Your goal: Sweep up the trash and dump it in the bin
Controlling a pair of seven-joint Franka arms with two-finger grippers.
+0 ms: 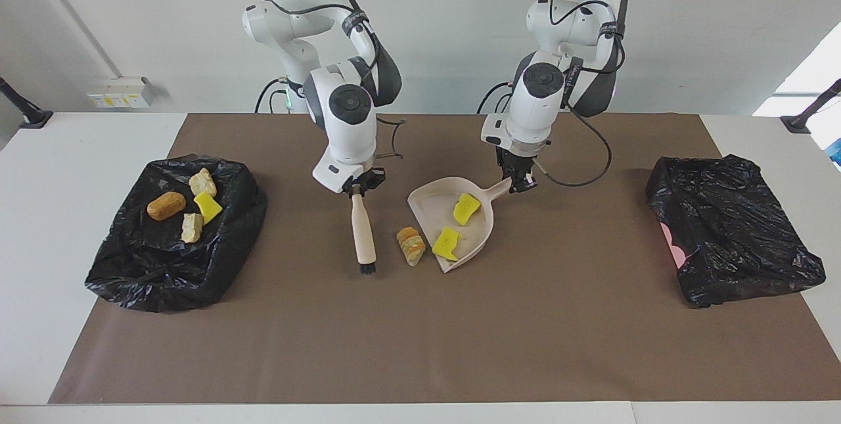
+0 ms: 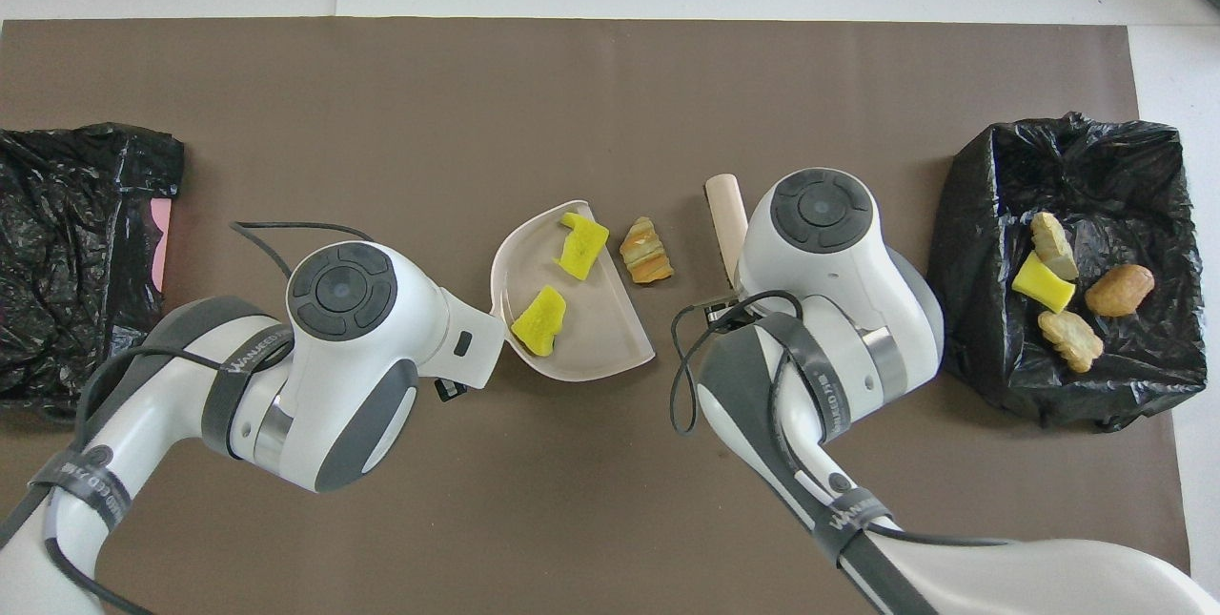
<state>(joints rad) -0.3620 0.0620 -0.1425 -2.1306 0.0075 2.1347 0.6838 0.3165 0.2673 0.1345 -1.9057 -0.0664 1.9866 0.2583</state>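
My right gripper [image 1: 356, 187] is shut on the top of a beige brush [image 1: 362, 230]. The brush's black bristles [image 1: 367, 269] hang low over the mat, beside a golden-brown pastry [image 1: 411, 245] on the brush's left-arm side. My left gripper [image 1: 519, 182] is shut on the handle of the beige dustpan [image 1: 433, 204]. Two yellow sponge pieces [image 1: 466, 208] [image 1: 447, 243] lie in the pan. The pastry lies on the mat just outside the pan's open edge. From overhead the pan [image 2: 596, 338], both sponges [image 2: 582, 246] [image 2: 539, 319], the pastry [image 2: 646, 251] and the brush handle [image 2: 726, 210] show; both grippers are hidden under their wrists.
A bin lined with a black bag [image 1: 131, 279] at the right arm's end of the table holds several trash pieces [image 1: 165, 205]; it also shows overhead [image 2: 972, 310]. A second black-bagged bin [image 1: 729, 227] stands at the left arm's end. A brown mat [image 1: 420, 345] covers the table.
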